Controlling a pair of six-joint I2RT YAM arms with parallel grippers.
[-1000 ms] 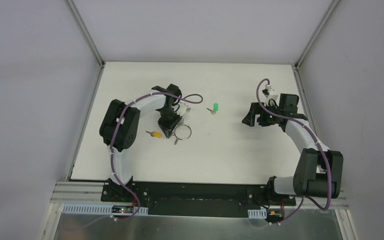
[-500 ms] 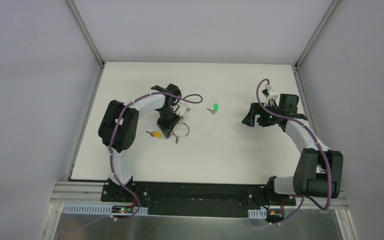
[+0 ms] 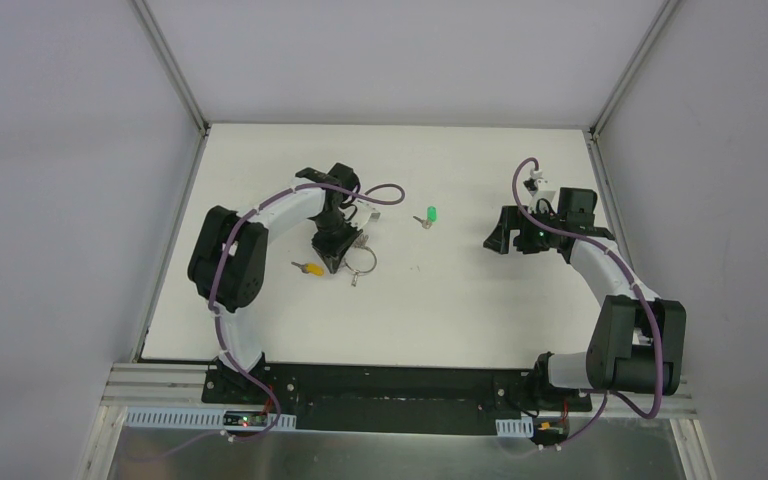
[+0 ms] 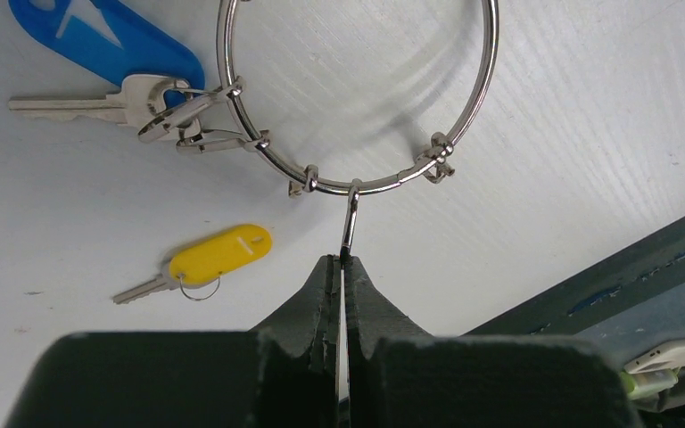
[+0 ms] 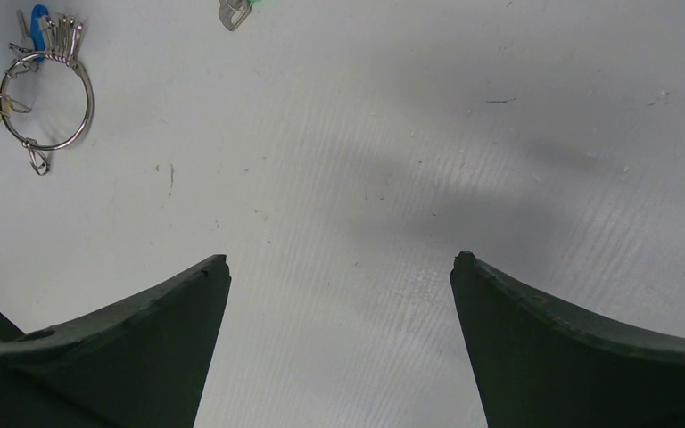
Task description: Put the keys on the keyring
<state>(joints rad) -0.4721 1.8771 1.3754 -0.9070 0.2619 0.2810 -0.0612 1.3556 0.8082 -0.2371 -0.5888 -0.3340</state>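
The right gripper point(image 5: 339, 259) hovers over the white table point(image 3: 460, 300), fingers spread wide. The left gripper point(image 4: 340, 263), fingers pressed together, pinches the keyring point(image 4: 332, 188) by its small clasp point(image 4: 349, 223). The yellow key point(image 4: 218, 254) lies just beside it, and the green key point(image 3: 429, 216) lies apart, between the arms

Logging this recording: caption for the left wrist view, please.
Left hand shut on a clip on the ring; yellow key lies loose on the table.

bare table point(image 3: 460, 300) mid, green key point(image 3: 430, 216) w/ room all round, L arm point(image 3: 290, 200) crowding keyring point(image 4: 375, 187), yellow key point(image 3: 309, 268)
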